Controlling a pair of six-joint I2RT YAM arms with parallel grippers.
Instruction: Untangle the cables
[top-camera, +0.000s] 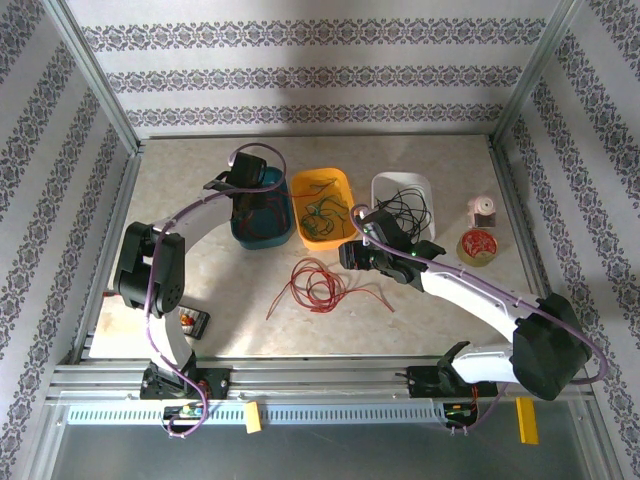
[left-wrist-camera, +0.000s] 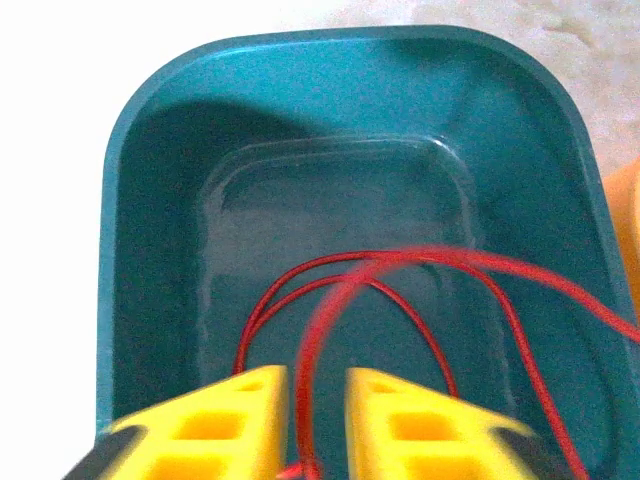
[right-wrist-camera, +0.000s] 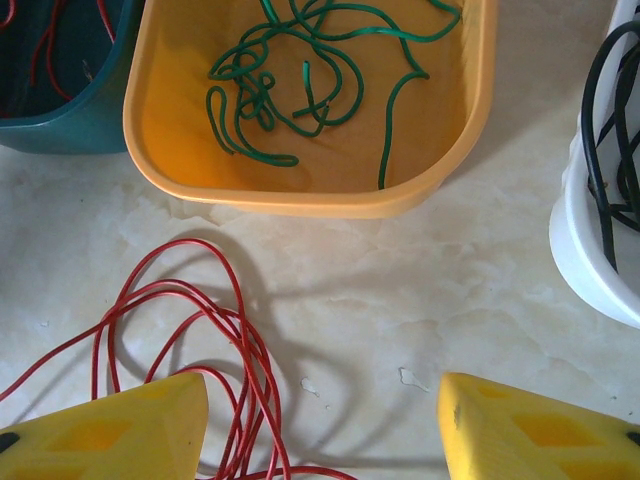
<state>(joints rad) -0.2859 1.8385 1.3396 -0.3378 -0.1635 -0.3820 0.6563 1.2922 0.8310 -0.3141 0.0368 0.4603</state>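
A loose heap of red cables (top-camera: 318, 283) lies on the table in front of the bins. My left gripper (top-camera: 258, 205) hangs over the teal bin (top-camera: 262, 232). In the left wrist view its yellow fingers (left-wrist-camera: 317, 375) stand a little apart, and a blurred red cable (left-wrist-camera: 400, 262) runs through the gap, looping down into the teal bin (left-wrist-camera: 130, 120). My right gripper (right-wrist-camera: 322, 385) is partly open just above the table, with the red cables (right-wrist-camera: 215, 320) beside its left finger. Green cables (right-wrist-camera: 300, 80) lie in the orange bin (right-wrist-camera: 300, 195). Black cables (right-wrist-camera: 610, 120) sit in the white bin (right-wrist-camera: 590, 270).
The three bins stand in a row at the table's middle back: teal, orange (top-camera: 322, 205), white (top-camera: 402, 190). A small pink object (top-camera: 483, 212) and a round dish (top-camera: 479, 245) are at the right. A small dark object (top-camera: 196, 322) lies by the left arm's base.
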